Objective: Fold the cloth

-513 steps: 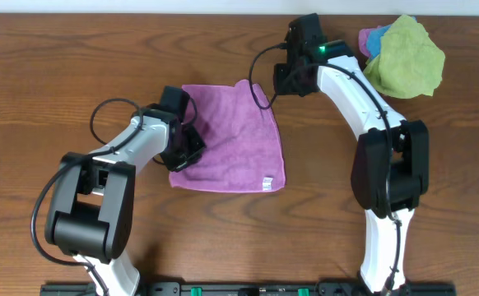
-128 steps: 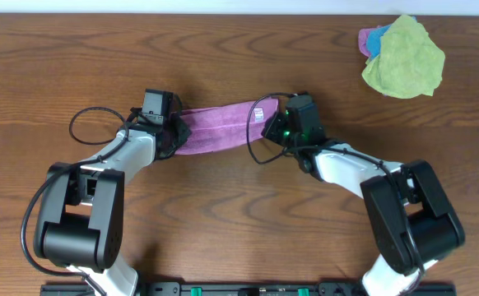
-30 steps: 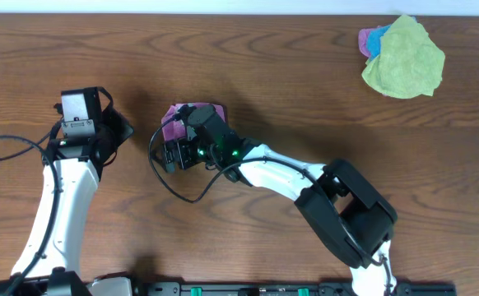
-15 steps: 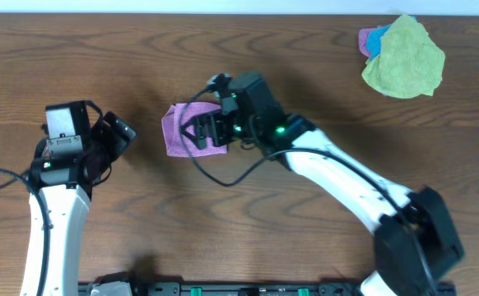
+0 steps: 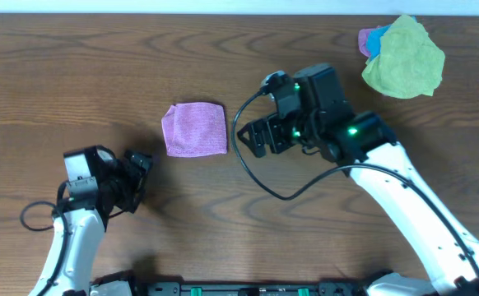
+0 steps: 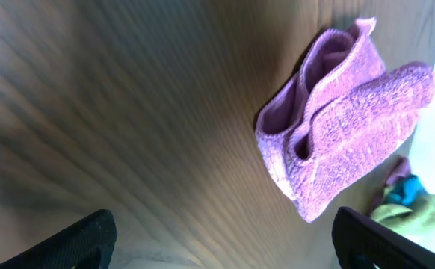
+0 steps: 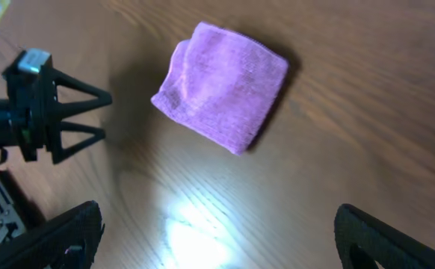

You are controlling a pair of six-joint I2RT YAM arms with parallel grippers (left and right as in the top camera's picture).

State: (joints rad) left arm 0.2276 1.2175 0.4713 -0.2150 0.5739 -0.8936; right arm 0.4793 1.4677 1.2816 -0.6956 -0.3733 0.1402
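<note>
The cloth (image 5: 195,129) lies folded into a small purple-magenta square on the wooden table, left of centre, with nothing touching it. The left wrist view shows its stacked layers (image 6: 344,119), and the right wrist view shows it flat (image 7: 221,86). My left gripper (image 5: 138,182) is open and empty, low at the front left, pointing toward the cloth; its fingers (image 6: 75,235) frame bare wood. My right gripper (image 5: 252,138) hangs open and empty just right of the cloth, raised above the table (image 7: 217,239). The left gripper (image 7: 107,114) also shows in the right wrist view.
A crumpled yellow-green cloth (image 5: 404,56) lies on a blue cloth (image 5: 375,39) at the back right corner. That pile (image 6: 404,198) shows small beyond the folded cloth in the left wrist view. A black cable (image 5: 260,177) loops over the right arm.
The right gripper has let go of the folded cloth and pulled away to the right. The left arm has drawn back toward the front edge, and its jaws have opened.
</note>
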